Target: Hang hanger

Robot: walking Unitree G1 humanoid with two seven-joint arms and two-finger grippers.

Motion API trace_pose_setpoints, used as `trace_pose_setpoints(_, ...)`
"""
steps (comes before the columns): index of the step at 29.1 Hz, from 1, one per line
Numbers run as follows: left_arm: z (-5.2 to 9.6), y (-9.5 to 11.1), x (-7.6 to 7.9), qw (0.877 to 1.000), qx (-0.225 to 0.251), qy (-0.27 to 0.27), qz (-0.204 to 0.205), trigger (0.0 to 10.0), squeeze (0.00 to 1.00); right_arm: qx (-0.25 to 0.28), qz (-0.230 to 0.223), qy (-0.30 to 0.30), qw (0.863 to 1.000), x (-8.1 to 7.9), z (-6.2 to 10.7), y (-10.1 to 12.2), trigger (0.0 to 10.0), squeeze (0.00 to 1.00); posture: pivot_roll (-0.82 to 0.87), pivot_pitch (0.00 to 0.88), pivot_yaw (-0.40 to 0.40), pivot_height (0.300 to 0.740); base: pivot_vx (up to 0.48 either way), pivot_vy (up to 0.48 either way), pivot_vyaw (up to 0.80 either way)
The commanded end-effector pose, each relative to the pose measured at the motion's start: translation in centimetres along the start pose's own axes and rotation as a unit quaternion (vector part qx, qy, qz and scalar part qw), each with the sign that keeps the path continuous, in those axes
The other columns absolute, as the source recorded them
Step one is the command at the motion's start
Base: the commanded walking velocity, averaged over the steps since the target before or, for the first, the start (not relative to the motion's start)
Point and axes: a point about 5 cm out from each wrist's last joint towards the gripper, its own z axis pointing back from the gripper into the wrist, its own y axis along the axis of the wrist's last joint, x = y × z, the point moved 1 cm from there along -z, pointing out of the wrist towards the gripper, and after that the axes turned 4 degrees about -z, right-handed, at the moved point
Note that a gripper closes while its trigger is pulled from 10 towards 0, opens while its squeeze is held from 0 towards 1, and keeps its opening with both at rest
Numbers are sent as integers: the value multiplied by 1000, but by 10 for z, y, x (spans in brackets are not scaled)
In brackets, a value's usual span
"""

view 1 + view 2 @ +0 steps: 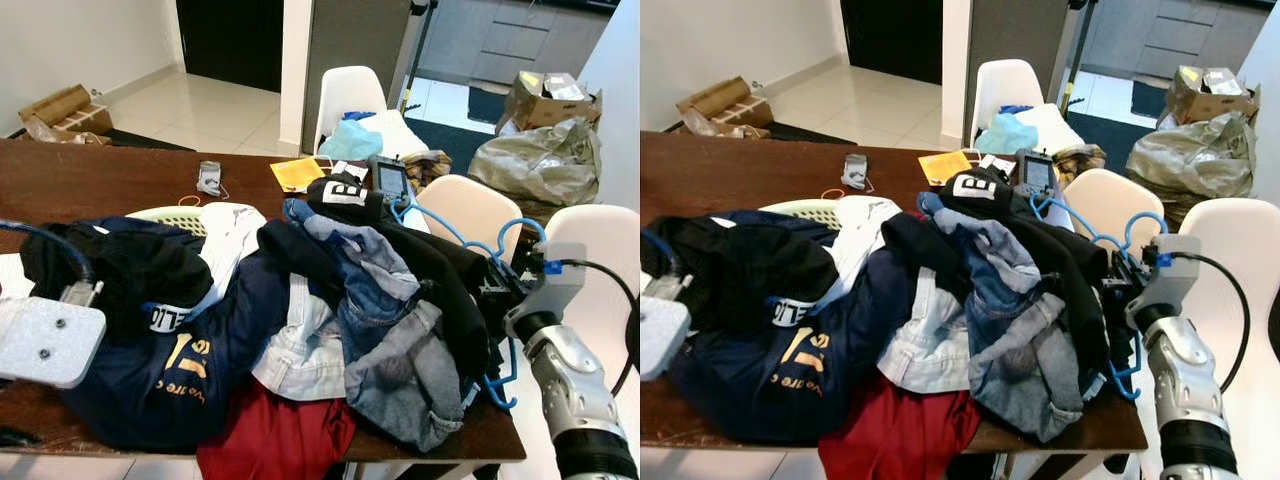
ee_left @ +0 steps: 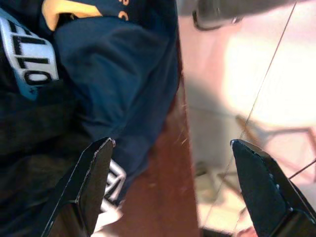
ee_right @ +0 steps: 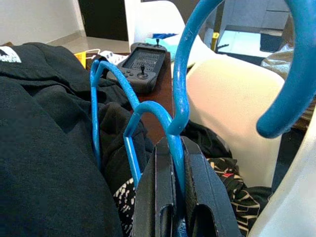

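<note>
Two grippers are seen at the near edge of a dark wooden table (image 1: 90,180). At the near left, the left gripper (image 2: 173,187) is held with its black fingers (image 2: 89,182) spread wide apart and gripping nothing, positioned over the table edge beside a navy garment with yellow lettering (image 1: 180,375). At the near right, the right gripper (image 3: 173,195) is clamped tight on the neck of a blue plastic hanger (image 3: 180,84), just below its hook; the hook is curved upward past the fingers. The hanger's blue frame (image 1: 470,240) is seen lying along the right end of the table, partly tucked against black clothing (image 1: 440,270), with a lower loop showing off the table's right edge near the silver right arm (image 1: 570,380). Across the table's near half a heap of clothes is spread: a red item (image 1: 275,435) draped over the front edge, grey-blue denim (image 1: 385,330), a pale jeans piece (image 1: 300,350), white cloth (image 1: 235,235). Behind the heap a handheld game controller (image 3: 140,64), a yellow envelope (image 1: 297,172) and a small grey object (image 1: 209,177) are noted on the table. Beyond, white chairs (image 1: 345,95) are stood around the far and right sides. Farther off, cardboard boxes (image 1: 65,110) are seen on the tiled floor at the left, and a bulging bag (image 1: 545,160) at the right.
</note>
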Motion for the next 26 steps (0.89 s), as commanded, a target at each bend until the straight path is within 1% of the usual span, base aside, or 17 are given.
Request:
trace_pose_setpoints(1,-1,2,1,1000,-9,-20,-22,10000,0,-34,2,-4,999,0,3,-15,10000,0,110,0,-60,740,0,0,0)
trace_pose_setpoints(3,-2,2,-1,997,-33,-24,-68,10000,0,-33,1,-9,999,1,7,-17,10000,0,102,0,-54,740,0,0,0)
trace_pose_setpoints(5,-2,2,-1,997,-33,-24,-68,10000,0,-33,1,-9,999,1,7,-17,10000,0,102,0,-54,740,0,0,0)
trace_pose_setpoints(6,-2,-4,-1,994,-64,-32,-84,10000,0,-34,1,-12,999,3,10,-19,10000,0,98,0,-52,740,0,0,0)
trace_pose_setpoints(7,-2,-4,-1,994,-64,-32,-84,10000,0,-34,1,-12,999,3,10,-19,10000,0,98,0,-52,740,0,0,0)
trace_pose_setpoints(8,-5,-8,-1,990,-86,-45,-107,10000,0,-36,2,-16,999,5,13,-20,10000,0,96,0,-50,740,0,0,0)
trace_pose_setpoints(9,-5,-8,-1,990,-86,-45,-107,10000,0,-36,2,-16,999,5,13,-20,10000,0,96,0,-50,740,0,0,0)
trace_pose_setpoints(10,-8,-14,4,988,-89,-48,-116,10000,0,-36,2,-19,999,8,14,-20,10000,0,93,0,-46,740,0,0,0)
trace_pose_setpoints(11,-13,-22,4,985,-98,-50,-133,10000,0,-35,3,-23,999,10,15,-19,10000,0,93,0,-44,740,0,0,0)
trace_pose_setpoints(13,-13,-22,4,985,-98,-50,-133,10000,0,-35,3,-23,999,10,15,-19,10000,0,93,0,-44,740,0,0,0)
trace_pose_setpoints(14,-19,-26,0,981,-104,-52,-152,10000,0,-34,4,-25,999,11,15,-19,10000,0,94,0,-43,740,0,0,0)
trace_pose_setpoints(15,-19,-26,0,981,-104,-52,-152,10000,0,-34,4,-25,999,11,15,-19,10000,0,94,0,-43,740,0,0,0)
trace_pose_setpoints(16,-24,-31,-8,978,-120,-43,-168,10000,0,-34,4,-26,999,11,15,-19,10000,0,95,0,-43,740,0,0,0)
trace_pose_setpoints(17,-24,-31,-8,978,-120,-43,-168,10000,0,-34,4,-26,999,11,15,-19,10000,0,95,0,-43,740,0,0,0)
trace_pose_setpoints(19,-30,-40,-20,974,-136,-14,-180,10000,0,-34,3,-26,999,10,15,-20,10000,0,95,0,-43,740,0,0,0)
trace_pose_setpoints(22,-35,-42,-24,974,-132,-5,-186,10000,0,-34,2,-25,999,9,16,-21,10000,0,95,6,-41,740,0,0,0)
trace_pose_setpoints(26,-43,-41,-19,975,-112,-19,-189,10000,0,-35,3,-26,999,10,17,-21,10000,0,94,9,-42,740,0,0,0)
